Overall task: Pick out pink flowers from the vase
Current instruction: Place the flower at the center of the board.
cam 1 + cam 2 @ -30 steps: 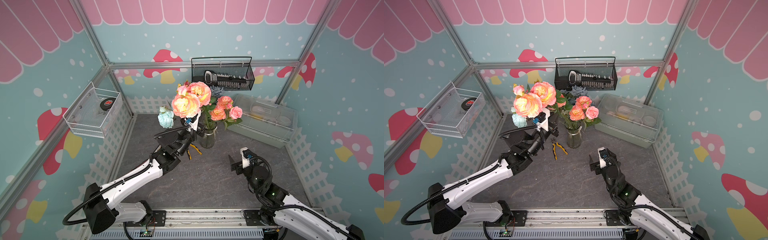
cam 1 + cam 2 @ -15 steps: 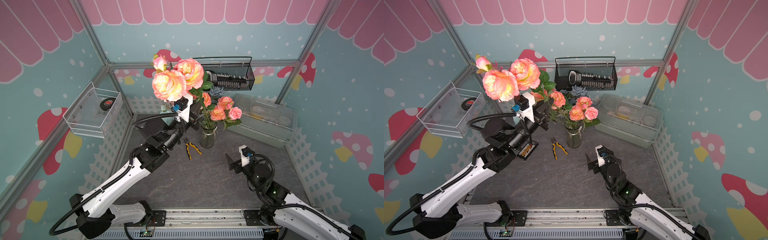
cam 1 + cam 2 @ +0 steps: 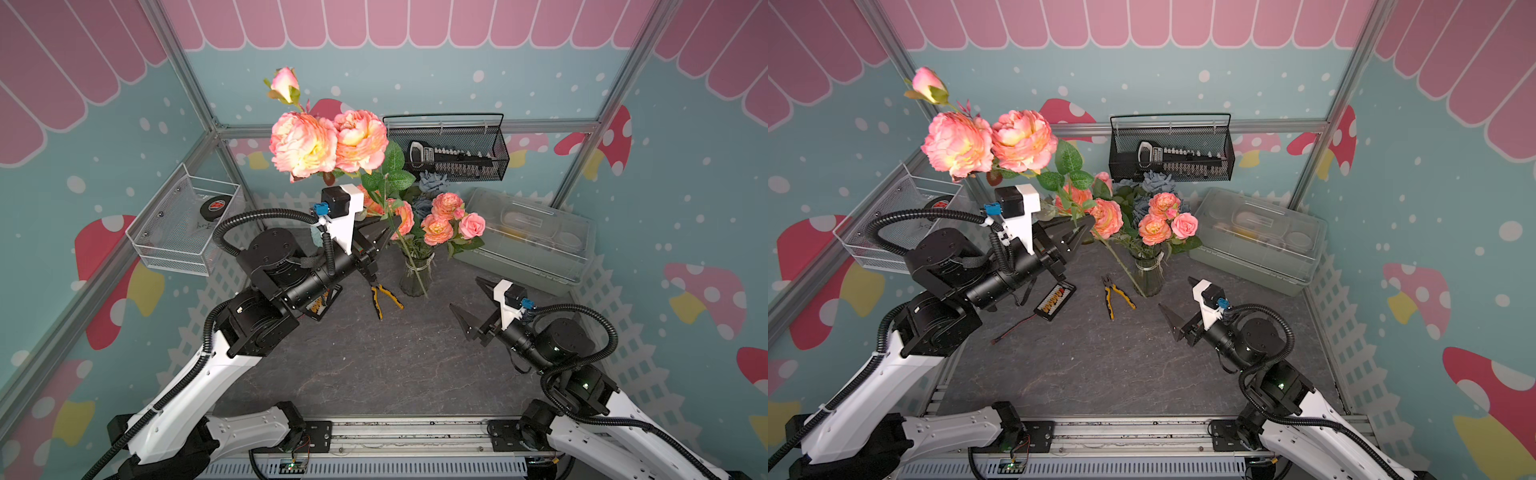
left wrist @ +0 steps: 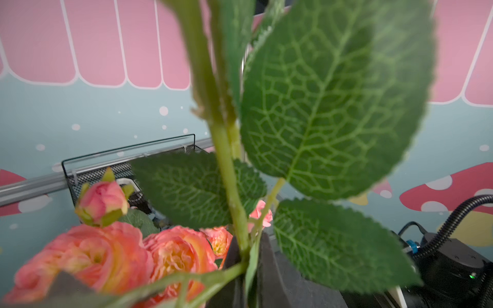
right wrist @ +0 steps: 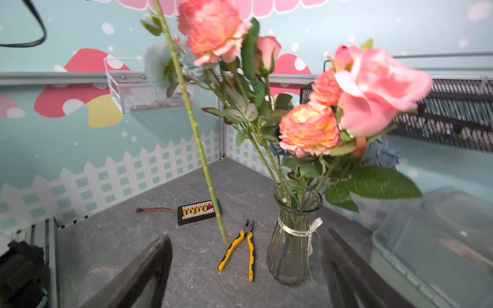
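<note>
Since a second ago your left end effector [image 3: 1084,226] has carried the pink flowers [image 3: 328,143] higher. It is clamped on their green stem: two full coral blooms and a bud, stem tip clear of the vase [image 5: 290,250], near the pliers [image 5: 249,226]. Your left arm stretches up; your right end effector [image 3: 464,292] hovers wide open, empty, over the grey bench [image 3: 374,365].

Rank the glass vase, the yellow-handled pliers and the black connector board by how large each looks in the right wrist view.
1. vase
2. pliers: about two thirds as long as the vase is tall, and far slimmer
3. connector board: looks smallest, but it lies farther from the camera, so its true rank is unsure
</note>
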